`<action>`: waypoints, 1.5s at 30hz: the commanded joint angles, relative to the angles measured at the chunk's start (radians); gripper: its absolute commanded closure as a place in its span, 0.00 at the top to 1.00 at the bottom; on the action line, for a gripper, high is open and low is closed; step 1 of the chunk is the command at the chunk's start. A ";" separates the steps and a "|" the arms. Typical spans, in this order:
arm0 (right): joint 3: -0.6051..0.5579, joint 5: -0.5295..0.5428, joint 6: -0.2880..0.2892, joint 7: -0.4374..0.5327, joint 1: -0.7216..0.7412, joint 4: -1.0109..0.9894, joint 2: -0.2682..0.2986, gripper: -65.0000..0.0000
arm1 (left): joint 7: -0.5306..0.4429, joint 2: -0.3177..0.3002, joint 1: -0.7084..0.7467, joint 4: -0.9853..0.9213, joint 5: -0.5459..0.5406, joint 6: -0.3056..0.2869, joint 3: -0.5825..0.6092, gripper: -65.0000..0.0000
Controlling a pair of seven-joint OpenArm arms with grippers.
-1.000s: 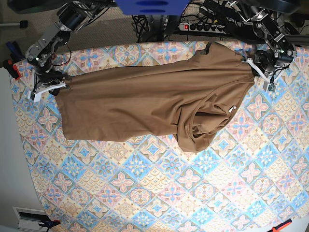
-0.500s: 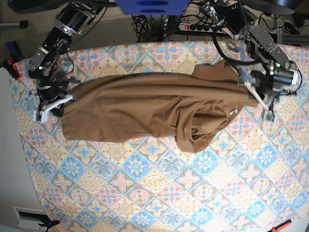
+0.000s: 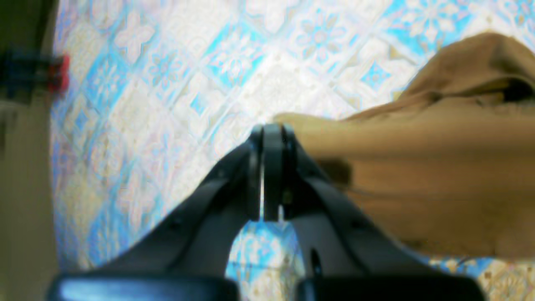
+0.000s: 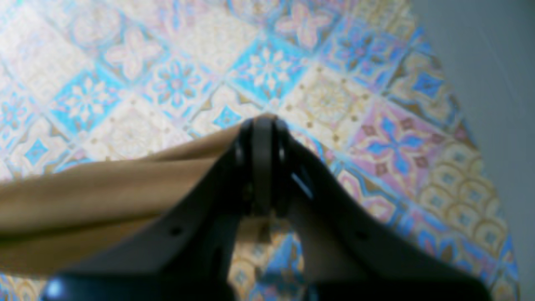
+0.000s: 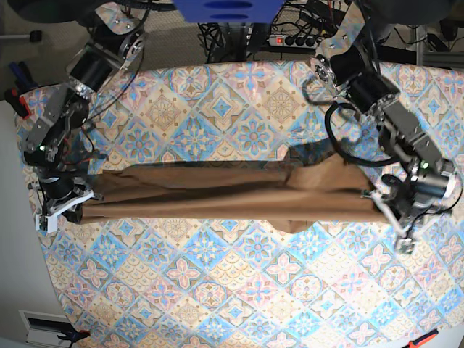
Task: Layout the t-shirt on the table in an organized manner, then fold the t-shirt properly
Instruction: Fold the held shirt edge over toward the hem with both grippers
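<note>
The table point(image 5: 239, 290) fills the frame. Across its middle the t-shirt point(image 5: 217, 196) hangs as a taut band from left to right, probably stretched to pull it flat for laying out. The right gripper point(image 5: 61, 209) at left and left gripper point(image 5: 388, 210) at right are each clamped tight on an end.

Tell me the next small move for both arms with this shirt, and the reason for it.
Probably lower both arms together and lay the t-shirt flat. The left gripper and right gripper are each shut on an end, holding it stretched as a narrow band above the table, with a fold hanging near its middle, so it is not spread yet.
</note>
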 commanded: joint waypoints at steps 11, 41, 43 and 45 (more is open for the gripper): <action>-0.164 0.000 -0.007 0.108 0.239 -0.468 0.078 0.00 | -0.003 0.023 -0.130 -0.476 0.154 -0.001 0.144 0.00; -0.282 0.003 -0.098 0.161 0.119 -0.240 0.132 0.30 | -0.234 0.044 0.407 -0.011 -0.142 -0.001 0.149 0.57; -0.282 0.003 -0.098 0.161 0.115 -0.226 0.132 0.30 | -0.286 0.046 0.447 -0.011 -0.166 -0.001 0.149 0.57; -0.282 0.003 -0.098 0.155 0.110 -0.211 0.130 0.30 | -0.324 0.046 0.467 -0.011 -0.183 -0.001 0.149 0.57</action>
